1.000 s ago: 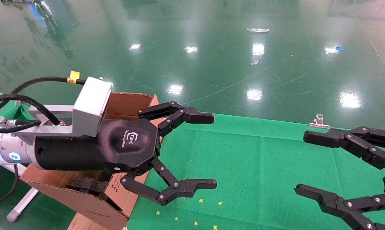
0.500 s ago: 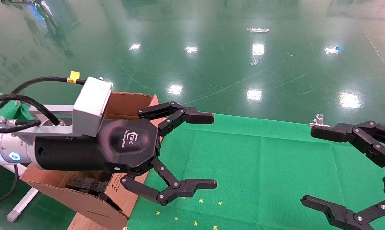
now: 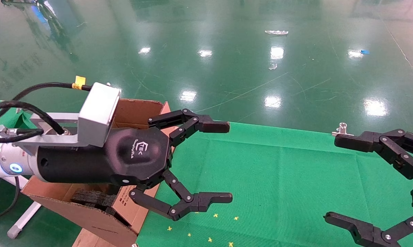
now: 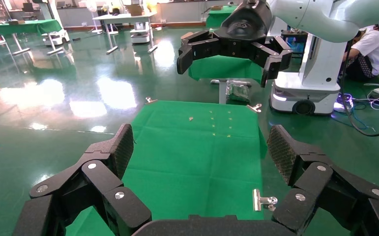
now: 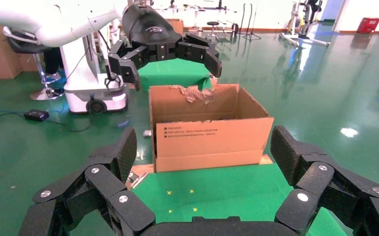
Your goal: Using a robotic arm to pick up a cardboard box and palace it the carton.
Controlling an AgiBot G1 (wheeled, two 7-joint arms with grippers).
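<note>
Glossy green floor fills the room beyond a table draped in green cloth (image 3: 278,171), with small yellow marks scattered near its near edge.

At the far left, off the cloth's left edge, stands the carton (image 3: 100,212), a large brown corrugated box with tall flaps; the right wrist view shows its printed flap facing the table and a ragged, torn edge on the flap behind (image 5: 211,129). Black foam (image 3: 89,198) shows inside it.

Above the carton hangs the robotic arm (image 3: 72,161), white with black cables and a silver camera block. Its left gripper (image 3: 223,161) reaches out past the carton's right wall and over the cloth, fingers spread wide with nothing between them.

A silver binder clip (image 3: 342,131) pins the cloth at its far edge toward the right.

At the right side the right gripper (image 3: 340,178) hovers above the cloth, well apart from the left one, its fingers likewise spread wide and empty.

The place of the cardboard box to be picked up cannot be told.
</note>
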